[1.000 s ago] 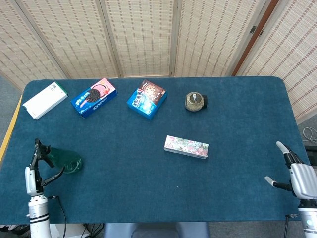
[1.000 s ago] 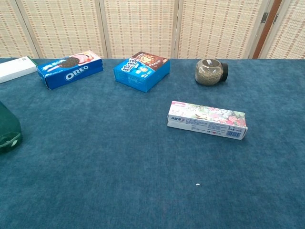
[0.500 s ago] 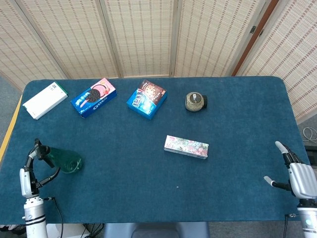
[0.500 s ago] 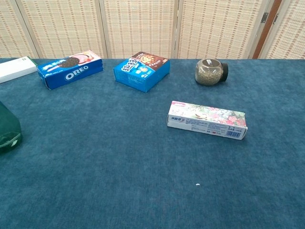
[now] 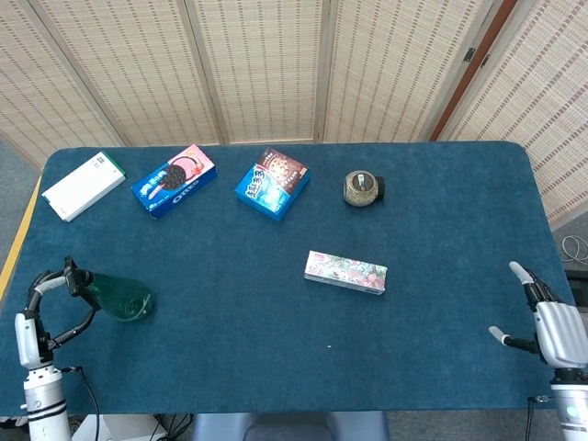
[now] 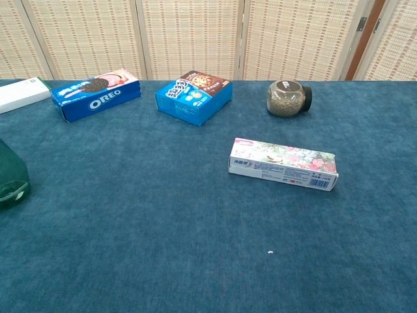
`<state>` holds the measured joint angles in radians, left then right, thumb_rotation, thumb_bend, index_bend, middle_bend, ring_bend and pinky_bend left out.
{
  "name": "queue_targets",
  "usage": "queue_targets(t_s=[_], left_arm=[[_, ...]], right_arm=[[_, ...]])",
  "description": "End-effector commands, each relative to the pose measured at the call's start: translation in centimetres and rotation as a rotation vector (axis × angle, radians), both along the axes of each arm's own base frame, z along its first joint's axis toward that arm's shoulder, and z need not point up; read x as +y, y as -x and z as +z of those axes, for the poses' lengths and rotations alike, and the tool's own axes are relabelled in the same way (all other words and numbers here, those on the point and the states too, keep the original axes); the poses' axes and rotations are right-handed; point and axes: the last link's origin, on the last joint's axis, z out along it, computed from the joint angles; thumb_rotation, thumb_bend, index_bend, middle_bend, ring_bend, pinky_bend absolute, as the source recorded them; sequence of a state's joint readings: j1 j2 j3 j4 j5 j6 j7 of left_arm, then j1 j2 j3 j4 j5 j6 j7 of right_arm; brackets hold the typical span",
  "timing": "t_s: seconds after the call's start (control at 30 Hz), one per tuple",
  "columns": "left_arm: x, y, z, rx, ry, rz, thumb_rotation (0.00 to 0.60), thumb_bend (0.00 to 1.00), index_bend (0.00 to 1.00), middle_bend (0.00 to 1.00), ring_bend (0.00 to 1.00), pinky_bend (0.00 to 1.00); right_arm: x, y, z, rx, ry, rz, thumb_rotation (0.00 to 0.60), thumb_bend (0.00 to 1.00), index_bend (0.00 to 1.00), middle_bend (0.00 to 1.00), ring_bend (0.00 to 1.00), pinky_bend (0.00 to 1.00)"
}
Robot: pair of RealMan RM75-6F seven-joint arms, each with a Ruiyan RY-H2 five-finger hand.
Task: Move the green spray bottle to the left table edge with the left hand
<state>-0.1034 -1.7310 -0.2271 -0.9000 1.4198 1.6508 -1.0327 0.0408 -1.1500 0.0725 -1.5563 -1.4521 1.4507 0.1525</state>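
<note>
The green spray bottle (image 5: 119,296) stands upright near the left edge of the blue table (image 5: 432,322), its nozzle end up and its base on the table; in the chest view only its base end shows at the left border of the picture (image 6: 12,176). The left hand (image 5: 29,333) sits just off the table's near-left corner, its fingers curved open; a fingertip looks to be at the nozzle, though the view is too small to say whether it touches. The bottle appears placed, so the step in hand is likely the release and retreat; the next move calls for drawing the hand clear without nudging the bottle. The right hand (image 5: 549,328) hangs off the right edge, fingers spread, holding nothing.
</note>
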Motion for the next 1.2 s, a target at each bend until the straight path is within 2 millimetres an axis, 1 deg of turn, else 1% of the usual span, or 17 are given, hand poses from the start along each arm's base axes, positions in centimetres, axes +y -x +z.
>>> queue_targets(t_s=[0.03,0.1,0.17,0.27,0.37,0.47,0.6,0.77,0.97,1.2], left_arm=[[-0.3,0.2,0.3,0.028,-0.003,-0.002,0.6,0.01,0.34,0.27,0.15,0.09],[-0.4,0.3,0.4,0.042,-0.003,-0.004,0.6,0.08,0.35,0.28,0.15,0.1],[-0.4,0.4,0.5,0.052,0.0,-0.001,0.6,0.22,0.36,0.28,0.16,0.11],[-0.3,0.8,0.9,0.087,0.013,0.006,0.6,0.36,0.37,0.29,0.16,0.11],[-0.1,1.1,1.3,0.128,0.027,0.01,0.6,0.45,0.38,0.29,0.18,0.12],[0.1,1.5,1.8,0.183,0.049,0.02,0.6,0.51,0.39,0.29,0.18,0.14],[0.6,2.3,2.8,0.3,0.103,0.047,0.6,0.54,0.4,0.29,0.18,0.14],[1.5,2.7,4.0,0.486,0.188,0.077,0.6,0.55,0.4,0.29,0.18,0.14],[3.1,2.0,5.1,0.67,0.245,0.065,0.6,0.55,0.4,0.29,0.18,0.14],[4.9,0.6,5.2,0.897,0.265,-0.006,0.6,0.54,0.4,0.29,0.18,0.14]], right_arm=[[-0.1,-0.1,0.0,0.001,-0.002,0.002,0.6,0.0,0.12,0.16,0.21,0.41],[-0.2,-0.1,-0.1,0.003,-0.003,0.004,0.6,0.0,0.12,0.16,0.21,0.41],[-0.2,-0.2,-0.1,0.004,-0.003,0.006,0.6,0.0,0.12,0.16,0.21,0.41],[-0.3,-0.3,0.0,0.007,-0.004,0.007,0.6,0.0,0.12,0.16,0.21,0.41],[-0.3,-0.3,0.1,0.01,-0.005,0.006,0.6,0.0,0.12,0.16,0.21,0.41],[-0.3,-0.4,0.1,0.014,-0.006,0.007,0.6,0.0,0.12,0.16,0.21,0.41],[-0.3,-0.5,0.2,0.02,-0.01,0.008,0.6,0.0,0.12,0.16,0.21,0.41],[-0.5,-0.7,0.3,0.031,-0.017,0.011,0.6,0.0,0.12,0.16,0.21,0.41],[-0.8,-1.0,0.3,0.045,-0.028,0.016,0.6,0.0,0.12,0.16,0.21,0.41],[-0.9,-1.2,0.5,0.06,-0.037,0.013,0.6,0.0,0.12,0.16,0.21,0.41]])
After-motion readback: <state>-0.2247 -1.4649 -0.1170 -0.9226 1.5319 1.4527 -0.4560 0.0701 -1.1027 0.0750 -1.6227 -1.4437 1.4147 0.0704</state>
